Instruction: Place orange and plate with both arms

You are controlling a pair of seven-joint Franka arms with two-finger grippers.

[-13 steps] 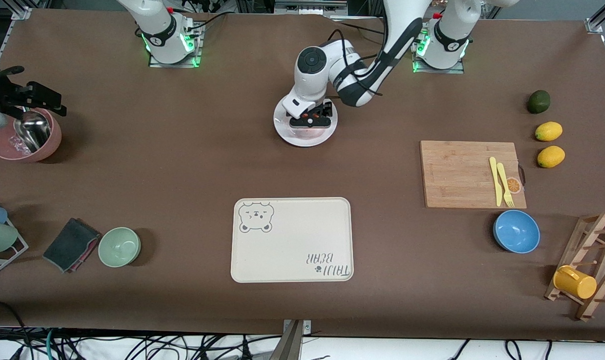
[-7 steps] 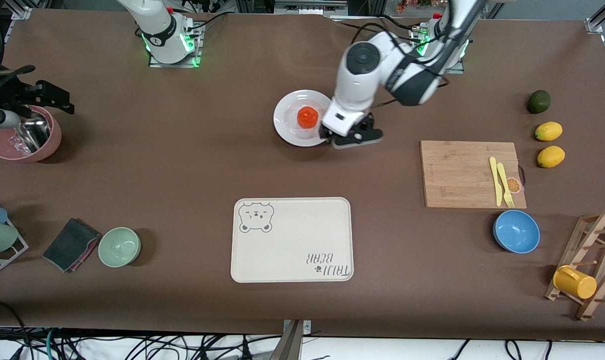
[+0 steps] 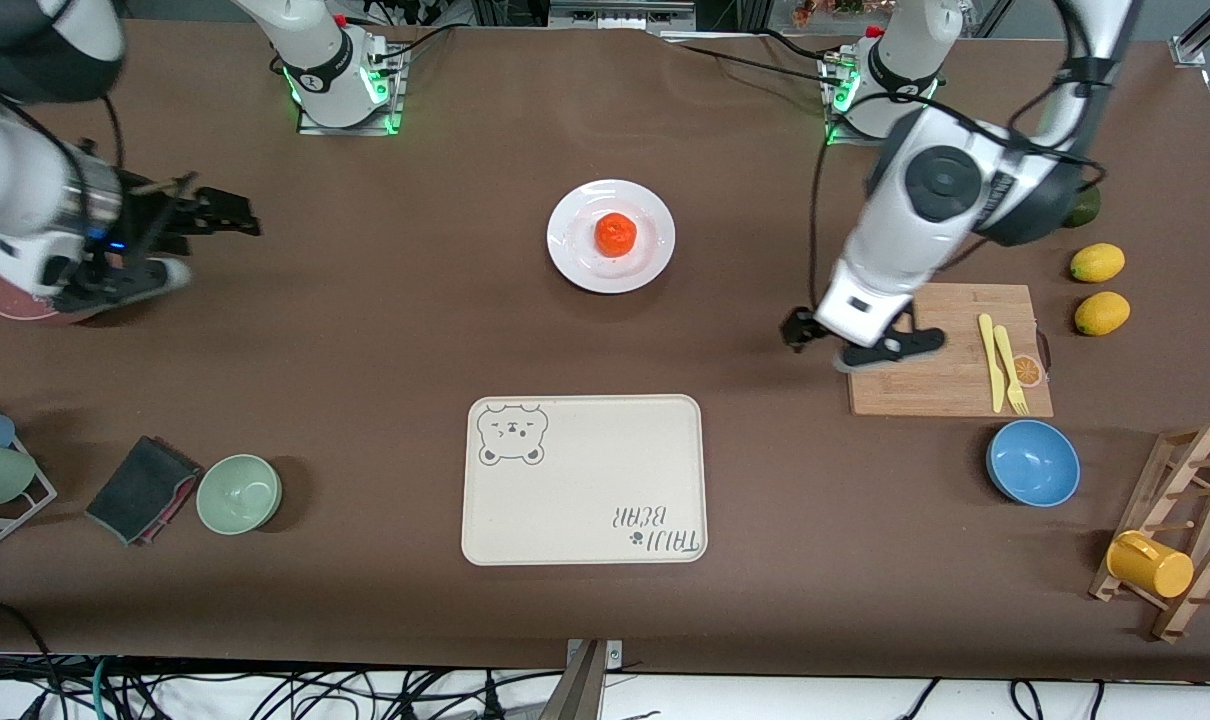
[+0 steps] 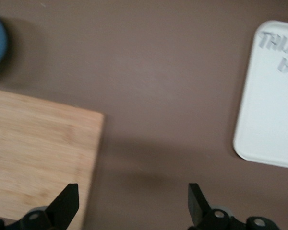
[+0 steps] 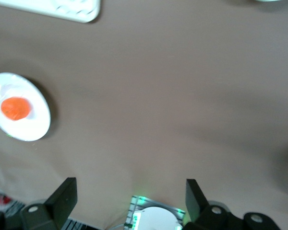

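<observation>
Small dimpled orange (image 3: 615,233) sits centred on glossy round white plate (image 3: 655,258), mid-table. Left gripper (image 3: 850,345) spread empty over wooden board (image 3: 915,385) edge; right gripper (image 3: 170,245) spread empty, well apart from plate.

**Quick headcount of what's on the table**

Ok so here's my tally. One small round reddish-orange orange (image 3: 615,233), sitting on one round white glossy plate (image 3: 654,257). Two yellow lemons (image 3: 1097,262) (image 3: 1102,313), plus one dark green avocado-looking fruit (image 3: 1087,208), mostly hidden by an arm. One cream rectangular bear-print tray (image 3: 584,480). One bamboo cutting board (image 3: 915,385) with one yellow plastic knife (image 3: 991,362) and one yellow plastic fork (image 3: 1010,370) on it. Bowls: three total, one blue (image 3: 1033,463), one pale green (image 3: 239,493), one pink (image 3: 10,302), only partly visible. One yellow mug (image 3: 1149,565) on one wooden rack (image 3: 1190,470). One dark folded cloth (image 3: 143,489). And two robot arms.
</observation>
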